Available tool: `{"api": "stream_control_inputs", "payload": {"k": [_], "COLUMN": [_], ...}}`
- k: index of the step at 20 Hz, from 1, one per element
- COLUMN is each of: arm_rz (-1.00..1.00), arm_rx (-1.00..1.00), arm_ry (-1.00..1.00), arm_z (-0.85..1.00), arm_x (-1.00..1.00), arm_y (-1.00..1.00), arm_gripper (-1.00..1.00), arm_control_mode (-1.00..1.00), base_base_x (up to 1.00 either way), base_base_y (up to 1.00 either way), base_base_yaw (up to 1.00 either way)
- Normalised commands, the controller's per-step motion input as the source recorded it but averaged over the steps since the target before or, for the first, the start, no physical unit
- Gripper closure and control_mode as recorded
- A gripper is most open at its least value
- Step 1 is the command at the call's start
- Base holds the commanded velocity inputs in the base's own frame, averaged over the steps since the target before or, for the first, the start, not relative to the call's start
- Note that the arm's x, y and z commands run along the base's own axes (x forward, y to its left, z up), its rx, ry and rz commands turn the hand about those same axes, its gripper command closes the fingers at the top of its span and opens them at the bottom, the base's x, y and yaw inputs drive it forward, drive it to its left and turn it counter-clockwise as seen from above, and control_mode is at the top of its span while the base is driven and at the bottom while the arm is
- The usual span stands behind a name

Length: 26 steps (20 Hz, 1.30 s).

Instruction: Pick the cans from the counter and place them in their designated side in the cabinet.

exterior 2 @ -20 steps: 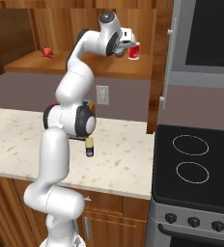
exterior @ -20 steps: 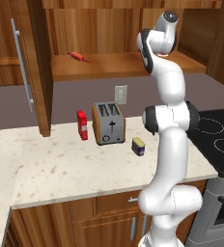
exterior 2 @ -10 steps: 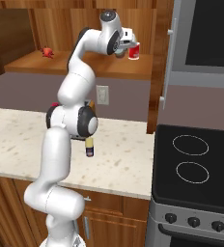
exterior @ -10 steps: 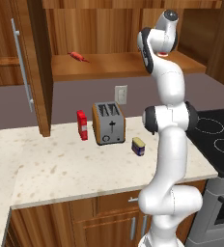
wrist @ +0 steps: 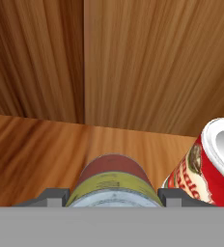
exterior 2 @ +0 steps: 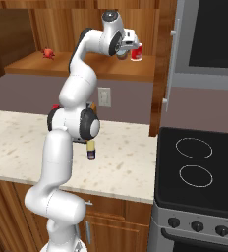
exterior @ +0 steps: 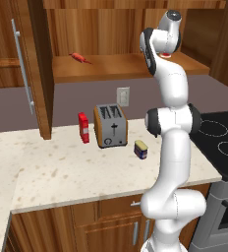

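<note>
Nearest, along the front edge of the beige speckled tabletop (exterior: pixel 62 170), wooden drawers (exterior: pixel 113 224) with short handles

Further in, near the right end of the tabletop and well apart from the back edge, a squat dark blue-purple can (exterior: pixel 141 149) with yellow top, standing upright; seen also just behind the arm in the right base view (exterior 2: pixel 91 149)

Right of that end, a black stovetop (exterior 2: pixel 199 162)

Closer to the back edge, a silver toaster (exterior: pixel 111 125), with a flat red carton (exterior: pixel 83 127) upright just beside it on the left, and a white wall outlet (exterior: pixel 123 95) behind

Higher and farther, the brown wall cabinet's shelf (exterior: pixel 116 68), its door (exterior: pixel 25 64) swung open at the left with a long metal handle; a small red item (exterior: pixel 79 58) lying toward the shelf's left end

Toward the shelf's right end, the tool (exterior 2: pixel 129 48) reached in over the shelf, clamped narrow around the round can (wrist: pixel 114 181) with pale grey-green top and red lower label, a dark finger (wrist: pixel 53 197) pressed on either side; cannot tell whether its base touches the shelf

Just beside that can, on the right of the hand view, a red can (wrist: pixel 208 169) with white rim, close but apart

Farthest, the cabinet's wooden back panel (wrist: pixel 147 62)
</note>
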Motion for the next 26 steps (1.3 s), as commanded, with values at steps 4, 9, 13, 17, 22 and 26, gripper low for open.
{"api": "stream_control_inputs", "payload": {"k": [4, 9, 13, 17, 22, 26], "arm_rz": [0.00, 0.00, 0.00, 0.00, 0.00, 0.01], "arm_rx": [0.00, 0.00, 0.00, 0.00, 0.00, 0.00], "arm_ry": [0.00, 0.00, 0.00, -0.04, -0.10, -0.15], "arm_z": [-0.22, -0.25, -0.30, -0.17, -0.03, -0.01], "arm_x": [0.00, 0.00, -0.01, 0.00, 0.02, 0.02], "arm_y": [0.00, 0.00, 0.00, 0.00, 0.00, 0.00], "arm_gripper": [1.00, 1.00, -1.00, -1.00, -1.00, -1.00], "arm_control_mode": [-1.00, -1.00, -1.00, -1.00, -1.00, -1.00], "base_base_x": [0.00, 0.00, 0.00, 0.00, 0.00, 0.00], "base_base_y": [0.00, 0.00, 0.00, 0.00, 0.00, 0.00], "base_base_yaw": [0.00, 0.00, 0.00, 0.00, 0.00, 0.00]}}
